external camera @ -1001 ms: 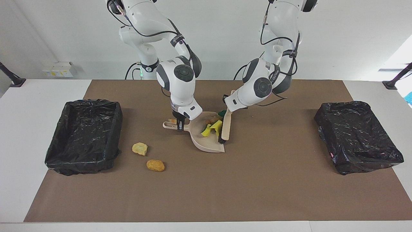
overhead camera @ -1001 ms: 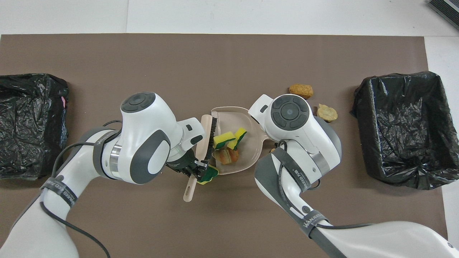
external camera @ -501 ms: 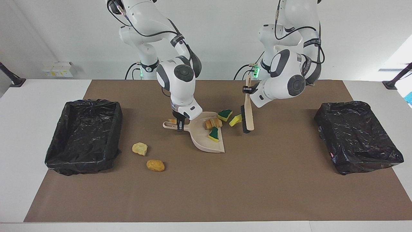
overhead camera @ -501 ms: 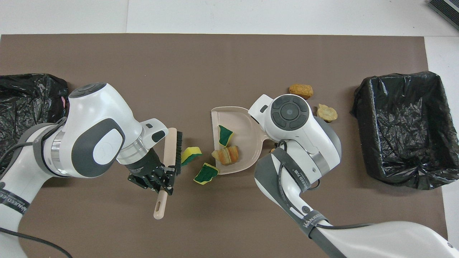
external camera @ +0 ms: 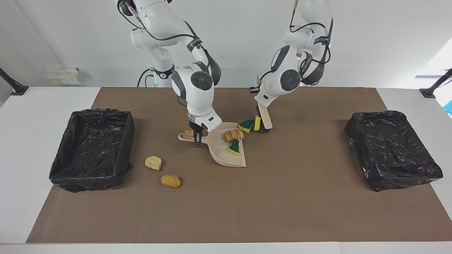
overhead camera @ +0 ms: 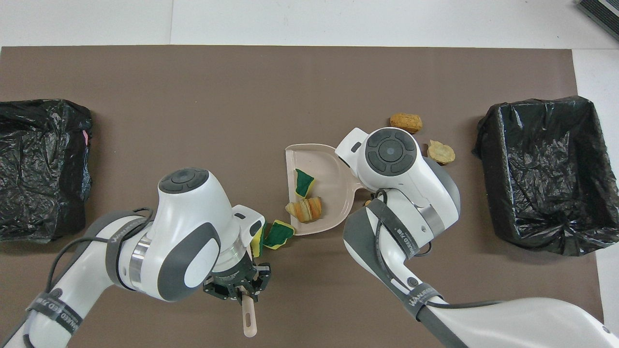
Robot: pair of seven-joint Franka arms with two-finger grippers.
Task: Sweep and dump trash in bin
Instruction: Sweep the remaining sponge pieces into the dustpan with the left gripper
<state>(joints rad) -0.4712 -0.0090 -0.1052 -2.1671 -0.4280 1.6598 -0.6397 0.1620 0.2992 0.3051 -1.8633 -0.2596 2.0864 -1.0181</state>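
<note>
You have two black-lined bins, one at the right arm's end of the table (external camera: 91, 148) and one at the left arm's end (external camera: 392, 148), both without trash in view. Between them the beige dustpan (external camera: 226, 151) lies flat, its handle clamped by the right gripper (external camera: 196, 138), which has not moved. It holds a bread chunk (external camera: 233, 134) and one green sponge piece (external camera: 234, 146).

The left gripper (overhead camera: 238, 291) stays closed on the brush (external camera: 263, 118), and that is what changed: a second ago the brush was in the pan pressing scraps in, then it swung out toward the left arm's end, dragging two sponge pieces with it. Now its bristles are back against those pieces (external camera: 251, 125), just outside the pan's rim nearer the robots.

Judge this a repeat stroke. Two more chunks (external camera: 153, 162), (external camera: 170, 181) wait near the right arm's bin, untouched, so dumping looks premature.
</note>
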